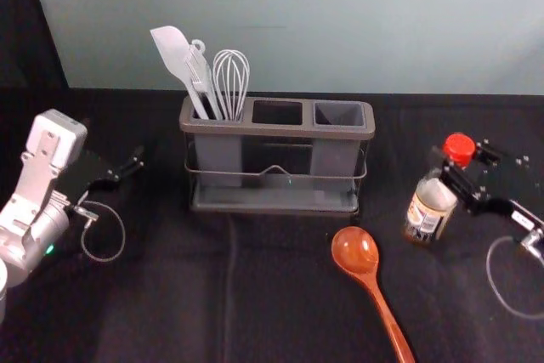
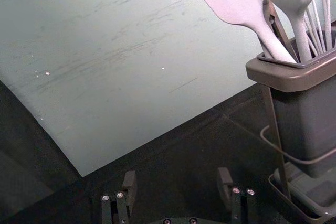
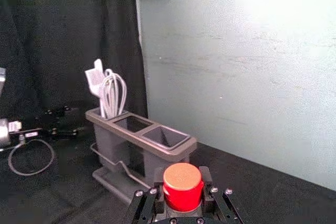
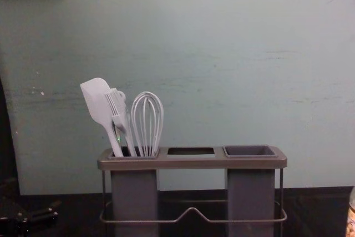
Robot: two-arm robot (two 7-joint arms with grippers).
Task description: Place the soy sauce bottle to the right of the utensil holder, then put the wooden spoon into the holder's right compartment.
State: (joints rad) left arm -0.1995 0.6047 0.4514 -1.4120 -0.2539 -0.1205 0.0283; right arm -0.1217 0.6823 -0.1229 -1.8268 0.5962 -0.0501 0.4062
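Right of the holder [image 1: 280,131], my right gripper [image 3: 182,188] pinches the bottle [image 1: 427,210] near its top. I should settle it upright, base flat, before releasing. My left gripper [image 2: 177,179], left of the holder, has its jaws spread.

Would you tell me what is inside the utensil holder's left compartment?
A spatula, a basting brush, a whisk and a partly covered fourth utensil; their lower ends are hidden by the compartment's walls.
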